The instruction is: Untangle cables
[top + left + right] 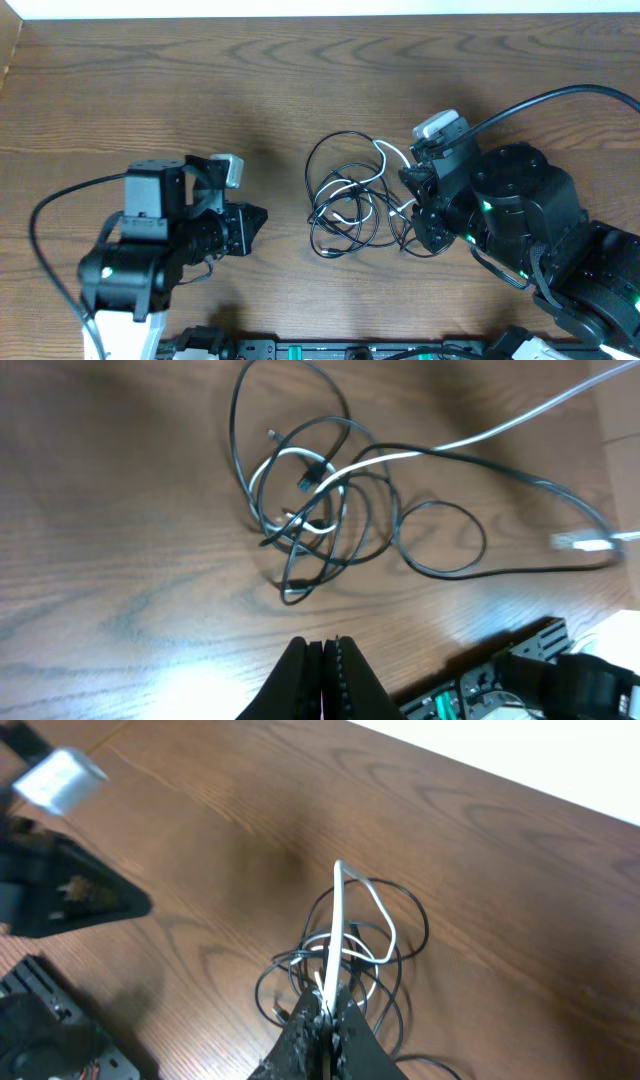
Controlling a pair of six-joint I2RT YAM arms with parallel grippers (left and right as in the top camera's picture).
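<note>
Tabletop (480, 840), cables (336, 910) at right claw (325, 1008) tip

Likely a robotics lab: left arm (140, 250) and right arm (520, 210) at a wood-grain table (150, 90).

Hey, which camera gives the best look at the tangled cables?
Left wrist: the cables appear large and unobstructed. Overhead shows them small, their right edge under the right gripper. Right wrist sees them partly behind that gripper, which is shut on the white cable.
</note>
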